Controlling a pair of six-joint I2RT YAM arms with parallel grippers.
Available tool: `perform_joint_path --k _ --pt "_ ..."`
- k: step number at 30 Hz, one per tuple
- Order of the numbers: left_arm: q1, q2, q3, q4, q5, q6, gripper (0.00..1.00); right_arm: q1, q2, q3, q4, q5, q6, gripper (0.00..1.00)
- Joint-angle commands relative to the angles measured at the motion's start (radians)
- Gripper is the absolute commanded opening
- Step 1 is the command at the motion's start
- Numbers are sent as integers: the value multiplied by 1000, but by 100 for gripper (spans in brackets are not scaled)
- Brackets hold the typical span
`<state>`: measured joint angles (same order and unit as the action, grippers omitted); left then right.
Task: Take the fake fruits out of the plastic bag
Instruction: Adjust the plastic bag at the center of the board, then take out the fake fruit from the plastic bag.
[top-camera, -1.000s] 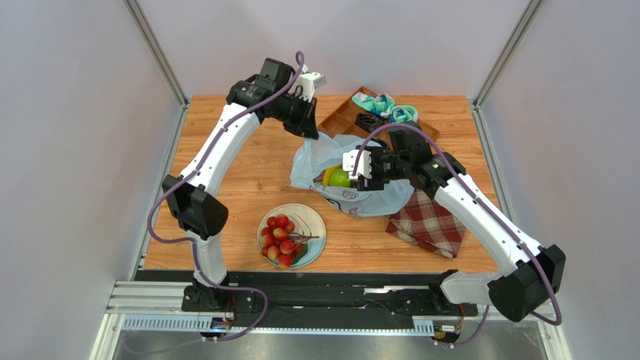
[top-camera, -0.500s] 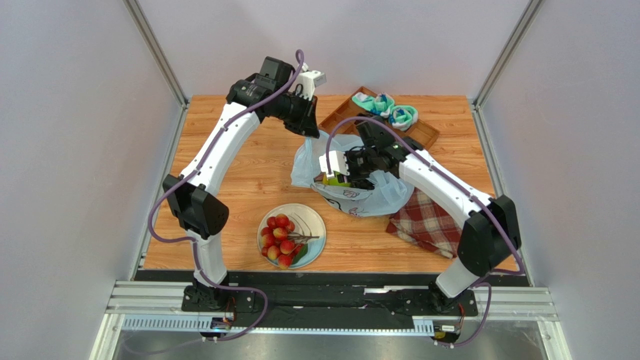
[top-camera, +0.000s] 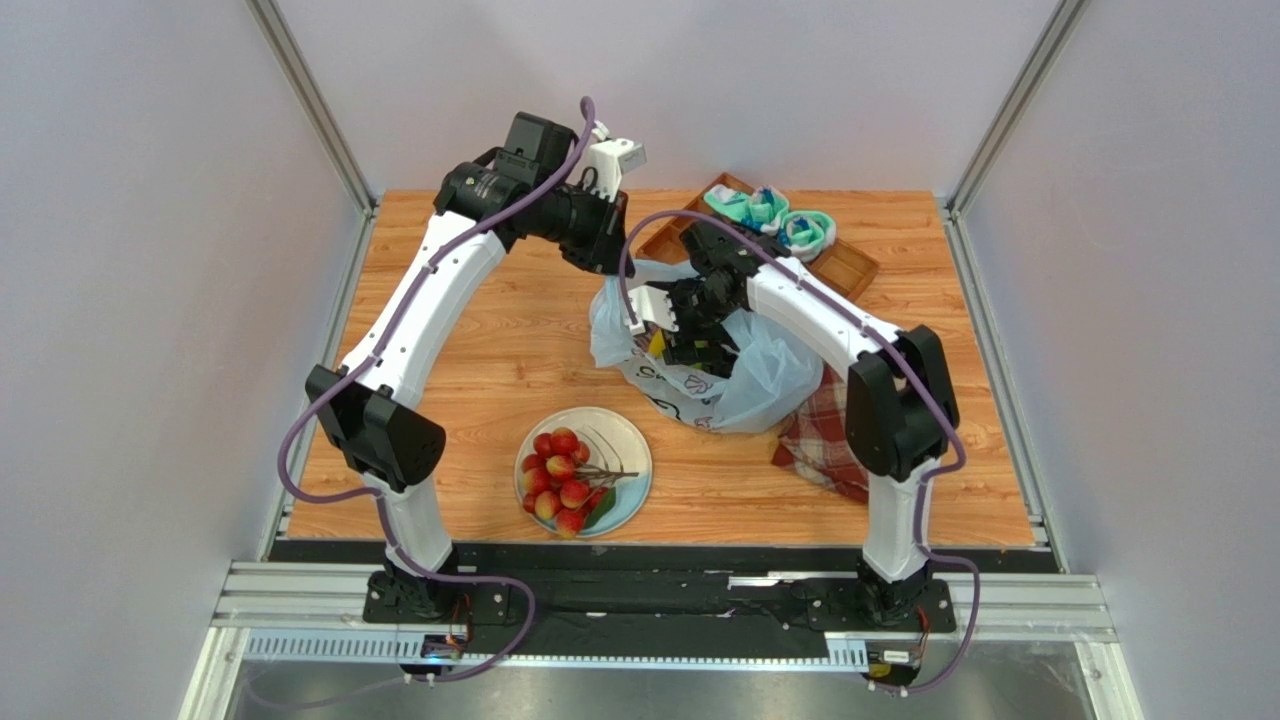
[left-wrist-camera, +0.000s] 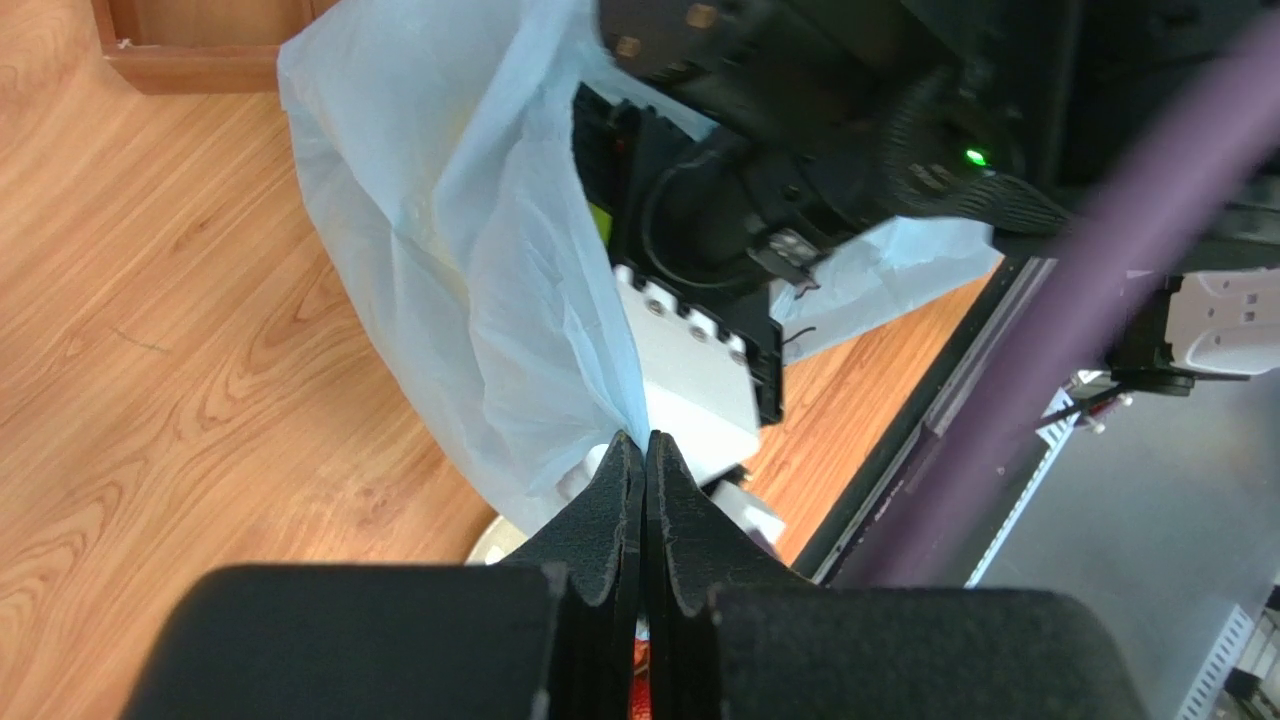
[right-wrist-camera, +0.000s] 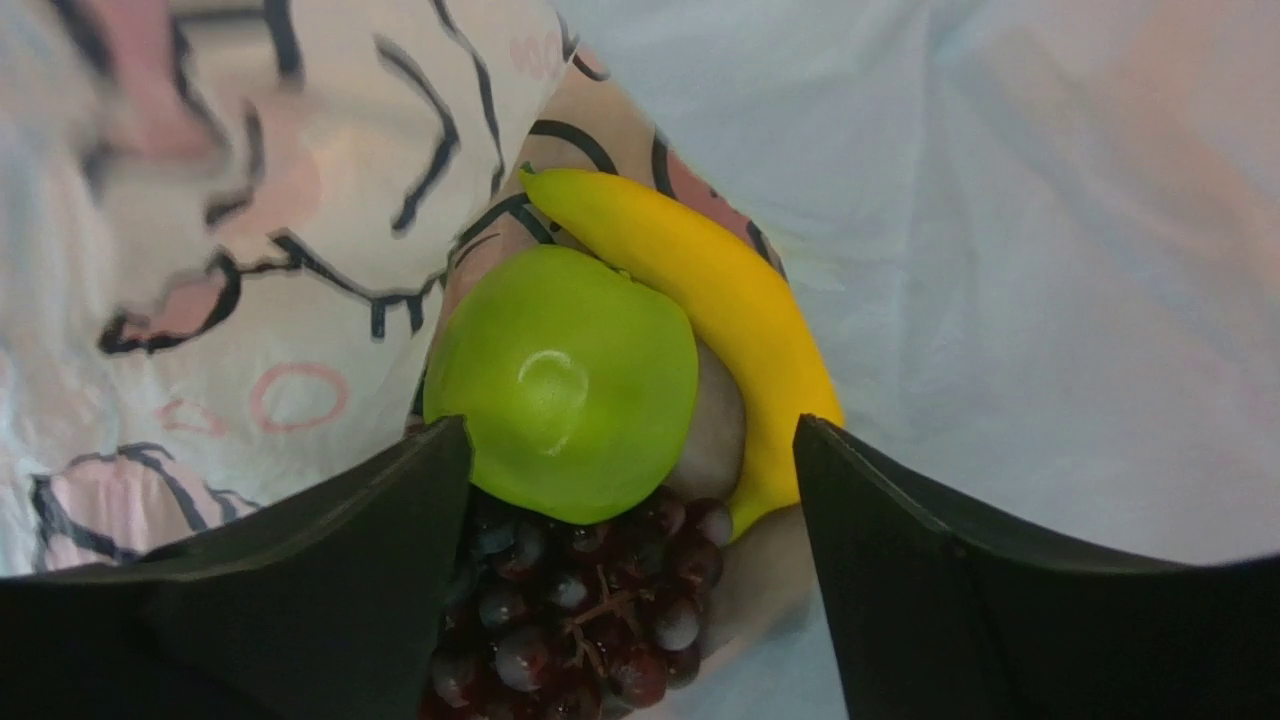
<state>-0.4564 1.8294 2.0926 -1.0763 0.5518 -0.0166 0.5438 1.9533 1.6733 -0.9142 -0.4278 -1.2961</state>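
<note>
Right gripper (right-wrist-camera: 619, 450) is hanging open inside the mouth of the plastic bag (right-wrist-camera: 977, 225), its two fingers spread wide and nothing between them. Just beyond the fingers I'm seeing the green apple (right-wrist-camera: 564, 383) sitting on top, the banana (right-wrist-camera: 706, 293) curving along its right side and touching it, and the grape bunch (right-wrist-camera: 586, 615) lying under both. The left finger's edge is overlapping the apple in my wrist view; I can't tell whether it's touching.

Left gripper (left-wrist-camera: 646, 450) is clamping shut on a thin fold of the bag's rim, holding that far-left edge up.

From above, the bag is sitting mid-counter (top-camera: 481, 345) with the right arm bending into it from the right. The red fruit cluster (top-camera: 559, 477) is lying on a plate (top-camera: 624, 435) near and left of the bag. A plaid cloth (top-camera: 819, 435) is poking out at the bag's right, and a wooden tray (top-camera: 849, 270) with rolled socks (top-camera: 766, 210) is sitting at the far right.
</note>
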Motion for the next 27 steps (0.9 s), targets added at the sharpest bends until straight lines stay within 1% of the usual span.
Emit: perform_joint_path --k 1,3,9,12,15,18,19,21,22,24,25,27 --pt "1 -45 -6 -5 20 15 0 -7 85 137 -164 14 20 90" --pt "1 -45 -9 -5 23 15 0 -11 122 167 -189 15 26 91" --pt "1 -50 -28 -7 31 15 0 -12 203 232 -274 17 21 92" --pt "1 -55 -35 -7 33 15 0 -15 239 262 -291 24 38 89" --pt "1 -55 -40 -7 34 15 0 -22 245 284 -284 6 61 81" --pt "-1 -51 -43 -5 37 15 0 -22 240 292 -276 14 87 61" --pt "-1 -48 -45 -5 39 15 0 -22 231 292 -273 20 96 51" --pt "-1 -47 -43 -5 39 15 0 -30 201 283 -258 18 122 48" --pt "-1 -44 -45 -5 43 15 0 -30 149 275 -247 14 132 45" --pt "-1 -41 -46 -5 46 15 0 -38 84 241 -224 4 144 44" --pt "-1 -39 -49 -5 48 15 0 -41 17 226 -212 -5 152 43" --pt "-1 -38 -52 -2 48 15 0 -41 -59 181 -186 -11 161 43"
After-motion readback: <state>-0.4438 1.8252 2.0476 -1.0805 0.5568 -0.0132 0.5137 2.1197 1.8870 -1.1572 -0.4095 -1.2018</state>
